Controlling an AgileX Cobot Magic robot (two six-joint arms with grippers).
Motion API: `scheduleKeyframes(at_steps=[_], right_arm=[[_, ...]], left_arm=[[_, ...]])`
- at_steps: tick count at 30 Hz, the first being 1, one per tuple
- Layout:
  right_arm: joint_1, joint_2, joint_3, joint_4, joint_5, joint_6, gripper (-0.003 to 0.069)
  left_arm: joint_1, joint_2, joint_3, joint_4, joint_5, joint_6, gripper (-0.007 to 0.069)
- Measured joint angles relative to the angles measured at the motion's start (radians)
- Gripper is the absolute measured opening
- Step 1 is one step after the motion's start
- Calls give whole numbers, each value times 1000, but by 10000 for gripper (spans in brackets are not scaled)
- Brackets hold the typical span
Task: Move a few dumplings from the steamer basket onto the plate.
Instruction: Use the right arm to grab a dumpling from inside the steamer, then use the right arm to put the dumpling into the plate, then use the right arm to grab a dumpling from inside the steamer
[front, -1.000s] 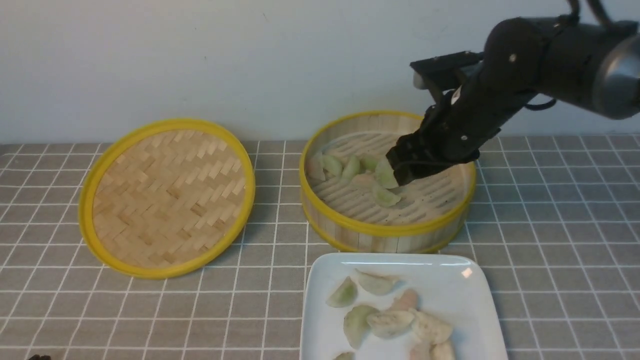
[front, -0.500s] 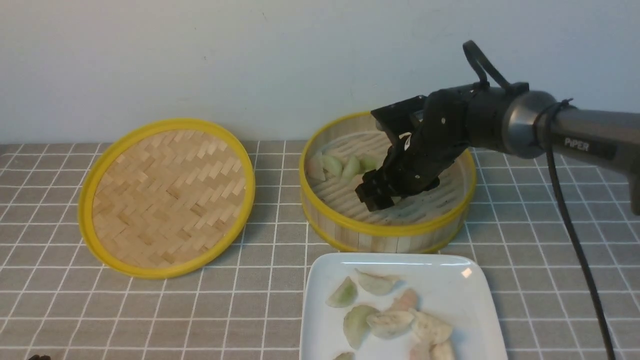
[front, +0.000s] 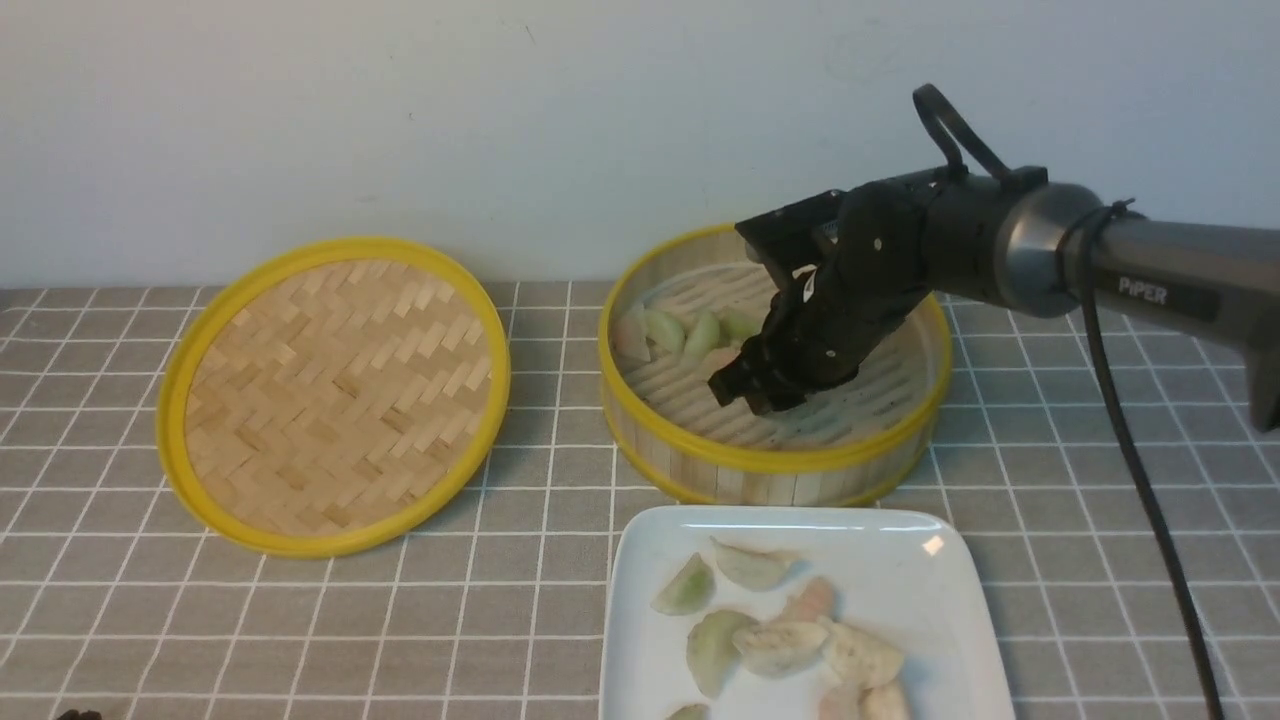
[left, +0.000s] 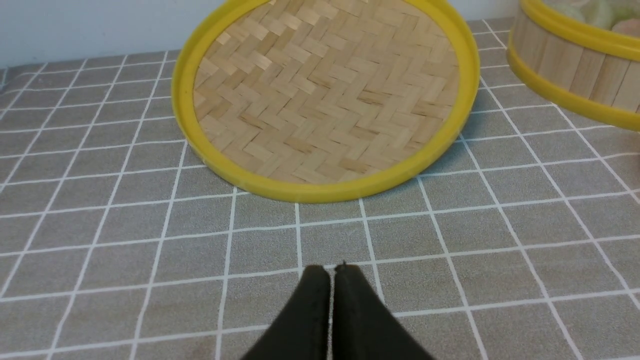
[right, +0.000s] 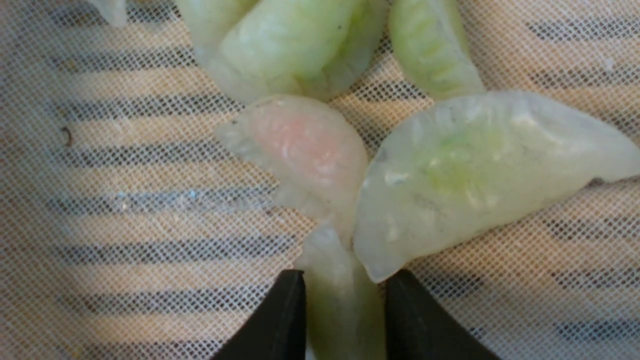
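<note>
The right gripper has its jaws pressed against both sides of a pale dumpling, narrow end first, so it is gripping that piece. The pads take it across its thin width, which I judge suits such soft skin better than a squeeze along its length. Whether it is clear of the liner cannot be told.

Two neighbours crowd it. A pink dumpling touches its far end, and a green dumpling leans against it just beside the right jaw. Either could stick and be dragged along when the piece is lifted, so a slow, straight rise looks wise. More green dumplings lie beyond these.

In the front view the gripper tilts down steeply into the basket, reaching over the right rim, with the fingertips low near the floor. That angle lets the arm clear the upright wall.

The plate sits just in front of the basket, nearer the robot, so each carry is short. It already holds several dumplings, bunched toward its left and middle. The right part is bare and could take the next one. The task looks well along.

The lid rests tilted on the table, well to the left of the basket and out of the way.

The left gripper is closed on nothing, parked low over the table near the lid, apart from the work.
</note>
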Motion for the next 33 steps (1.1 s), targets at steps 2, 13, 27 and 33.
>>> scheduleKeyframes(at_steps=[2, 13, 27, 33], right_arm=[[0, -15, -7, 0, 71, 7, 185], [0, -293, 10, 6, 387, 18, 181], [0, -377, 460, 94, 289, 62, 228], [0, -370, 437, 88, 241, 84, 503]], left_arm=[[0, 0, 0, 0, 0, 0, -5], [0, 0, 0, 0, 0, 0, -5], [0, 0, 0, 0, 0, 0, -5], [0, 0, 0, 0, 0, 0, -5]])
